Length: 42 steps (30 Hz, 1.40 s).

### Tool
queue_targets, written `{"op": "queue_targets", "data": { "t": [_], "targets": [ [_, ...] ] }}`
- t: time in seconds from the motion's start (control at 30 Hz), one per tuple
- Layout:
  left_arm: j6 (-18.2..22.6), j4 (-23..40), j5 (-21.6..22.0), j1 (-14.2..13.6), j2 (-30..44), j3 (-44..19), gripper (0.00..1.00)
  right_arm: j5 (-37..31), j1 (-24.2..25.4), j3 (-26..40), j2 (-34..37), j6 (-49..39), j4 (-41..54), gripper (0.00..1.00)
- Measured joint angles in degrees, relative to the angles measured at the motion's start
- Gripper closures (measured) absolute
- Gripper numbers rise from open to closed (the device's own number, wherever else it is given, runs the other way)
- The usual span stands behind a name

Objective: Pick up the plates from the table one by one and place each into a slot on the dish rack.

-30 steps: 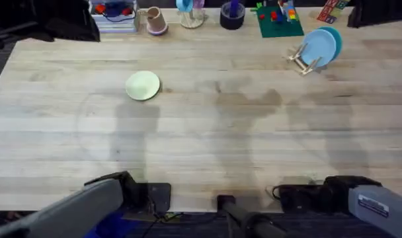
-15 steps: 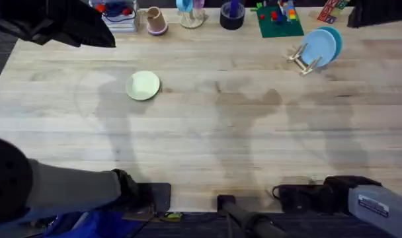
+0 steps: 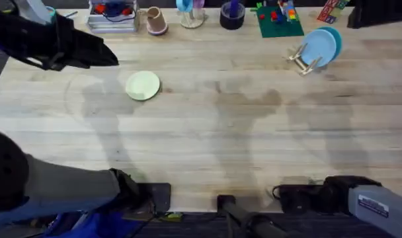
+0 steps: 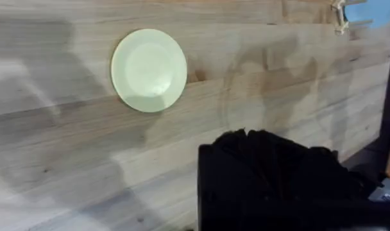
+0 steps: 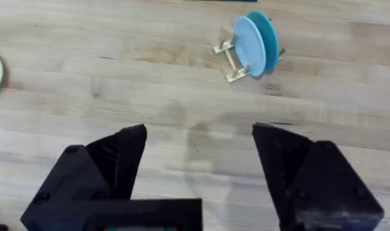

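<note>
A pale yellow-green plate [image 3: 143,86] lies flat on the light wooden table [image 3: 207,145], well apart from the dish rack [image 3: 303,61], which stands toward the table's far right w/ two light blue plates [image 3: 322,45] upright in its slots. The rack's wooden pegs [image 5: 230,58] show at the base of the blue pair in the right wrist view, one plate [image 5: 249,45] in front of the other.

The left arm [image 3: 49,43] reaches high over the table's far left, dark and large under the overhead camera, on the far side of the yellow-green plate from the rack. From the left wrist view the yellow-green plate [image 4: 149,70] sits untouched on bare wood, w/ the left gripper [image 4: 272,173] a black mass below it; can't tell if its fingers are apart or together.

The right gripper [image 5: 198,167] hangs over bare table on the near side of the rack, fingers [image 5: 127,154] spread wide apart, nothing between them. The right arm's base [image 3: 346,195] sits at the near edge, well apart from the rack.

Along the far edge, left of the rack: a green board w/ small coloured pieces [image 3: 279,18], a dark cup [image 3: 232,14], a pink cup [image 3: 155,20] and a clear tray of small items [image 3: 112,16].
</note>
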<state>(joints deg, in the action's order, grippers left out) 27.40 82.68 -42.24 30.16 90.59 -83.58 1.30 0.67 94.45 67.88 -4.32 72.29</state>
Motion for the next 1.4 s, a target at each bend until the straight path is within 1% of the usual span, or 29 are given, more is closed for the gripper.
{"op": "queue_targets", "data": {
  "t": [0.17,0.4,0.6,0.8,0.9,1.03,1.1,1.4],
  "targets": [
    [1.8,-0.3,-1.7,0.0,4.3,0.8,0.959,0.0,0.0,0.0,0.0,0.0,0.0,0.008],
    [5.8,-0.5,-5.0,0.0,12.5,0.9,0.959,0.0,0.0,0.0,0.0,0.0,0.0,0.008],
    [8.5,-0.5,-6.7,0.0,16.8,1.0,0.959,0.0,0.0,0.0,0.0,0.0,0.0,0.007],
    [10.4,-1.5,-8.2,0.9,18.3,1.0,0.959,0.0,0.0,0.0,0.0,0.0,0.0,0.007],
    [10.8,-1.7,-9.1,2.2,18.9,1.0,0.959,0.0,0.0,0.0,0.0,0.0,0.0,0.008],
    [10.8,-1.8,-9.5,4.5,19.4,1.0,0.959,0.0,0.0,0.0,0.0,0.0,0.0,0.008],
    [10.8,-1.8,-9.6,5.2,19.4,1.0,0.959,0.0,0.0,0.0,0.0,0.0,0.0,0.008],
    [11.0,-3.1,-9.7,5.4,19.4,1.0,0.960,0.0,0.0,0.0,0.0,0.0,0.0,0.009]
  ]
}}
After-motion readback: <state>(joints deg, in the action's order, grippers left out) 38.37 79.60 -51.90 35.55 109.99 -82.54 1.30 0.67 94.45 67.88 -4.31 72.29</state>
